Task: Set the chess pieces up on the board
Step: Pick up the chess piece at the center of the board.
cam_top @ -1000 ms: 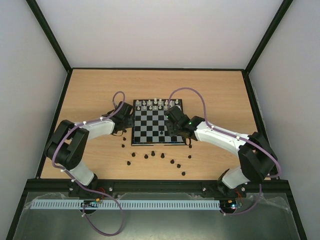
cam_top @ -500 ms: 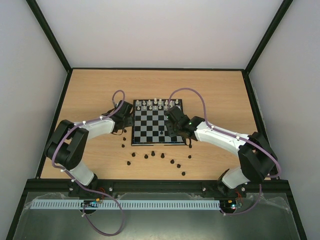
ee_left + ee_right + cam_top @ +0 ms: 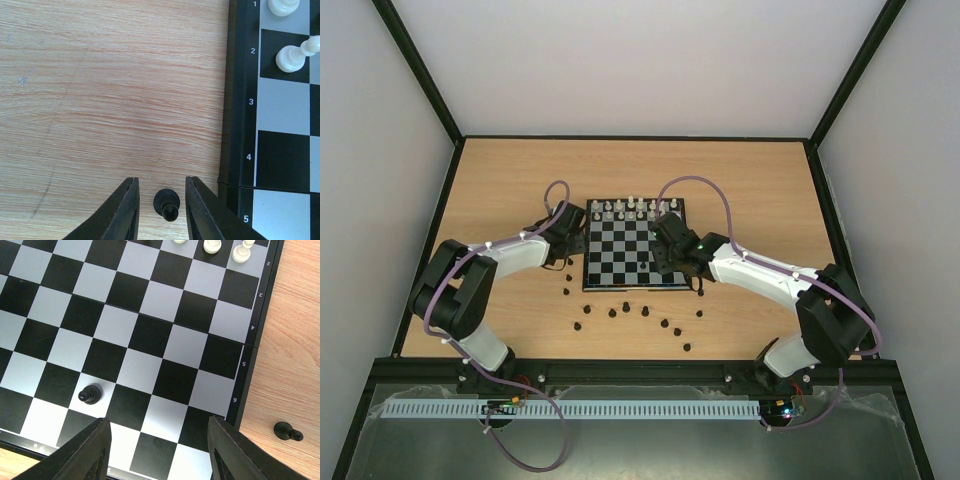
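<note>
Barely begun: one tiny black pawn (image 3: pixel 90 394) stands on the small black-and-grey chequered board (image 3: pixel 633 255), just beyond the right gripper (image 3: pixel 159 421), whose jaws stand wide and empty.
The left gripper (image 3: pixel 161 182), partly open, straddles another black pawn (image 3: pixel 166 204) on the pale wooden table (image 3: pixel 100 100) without clamping it. Scattered black pieces (image 3: pixel 625 307) wait toward the table's near edge. Nothing visibly differs from a second earlier.

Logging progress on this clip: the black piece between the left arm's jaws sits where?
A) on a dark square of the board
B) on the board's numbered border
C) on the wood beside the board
C: the left wrist view shows the black piece over wood grain, between the open jaws of the left gripper, with the border of the board off to its side.
</note>
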Motion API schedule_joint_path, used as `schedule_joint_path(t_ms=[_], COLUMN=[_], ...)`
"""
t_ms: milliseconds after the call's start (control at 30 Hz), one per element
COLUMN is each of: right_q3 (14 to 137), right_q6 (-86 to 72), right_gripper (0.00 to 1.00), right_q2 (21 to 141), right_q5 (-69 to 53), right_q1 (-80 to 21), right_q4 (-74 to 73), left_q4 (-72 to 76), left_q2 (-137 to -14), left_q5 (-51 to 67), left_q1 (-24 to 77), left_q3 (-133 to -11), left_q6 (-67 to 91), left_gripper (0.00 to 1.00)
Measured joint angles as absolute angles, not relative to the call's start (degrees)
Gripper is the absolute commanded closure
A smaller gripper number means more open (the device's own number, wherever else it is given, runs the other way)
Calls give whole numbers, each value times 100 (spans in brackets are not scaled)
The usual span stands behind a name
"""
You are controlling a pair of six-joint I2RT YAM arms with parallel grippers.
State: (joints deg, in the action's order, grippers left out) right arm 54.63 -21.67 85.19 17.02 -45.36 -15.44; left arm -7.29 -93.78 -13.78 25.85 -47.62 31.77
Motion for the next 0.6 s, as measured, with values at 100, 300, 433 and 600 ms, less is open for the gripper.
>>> schedule_joint_path(t_ms=[100,300,433,600], right_q3=[5463,5463,5463,5461], right_q6=[-2167,-2167,-2167,-2167], right_gripper=[47,47,47,48], right_q2=[8519,8519,8519,8519], right_q5=[1695,1691,1682,1656], right_q1=[-4536,-4536,-4536,-4536], right_q4=[-1544,-1544,-1542,-1535], left_q4=[-731,-746,-768,-768], left_q2=[-9384,-9483,-9496,-9496], left_q5=[-1378,-1376,-1376,-1372], left_q1=[2609,2655,2672,2672], left_q3=[-4764,-4764,-4764,-4764], left_q6=[3179,3205,3218,3223], left_gripper=[72,72,75,90])
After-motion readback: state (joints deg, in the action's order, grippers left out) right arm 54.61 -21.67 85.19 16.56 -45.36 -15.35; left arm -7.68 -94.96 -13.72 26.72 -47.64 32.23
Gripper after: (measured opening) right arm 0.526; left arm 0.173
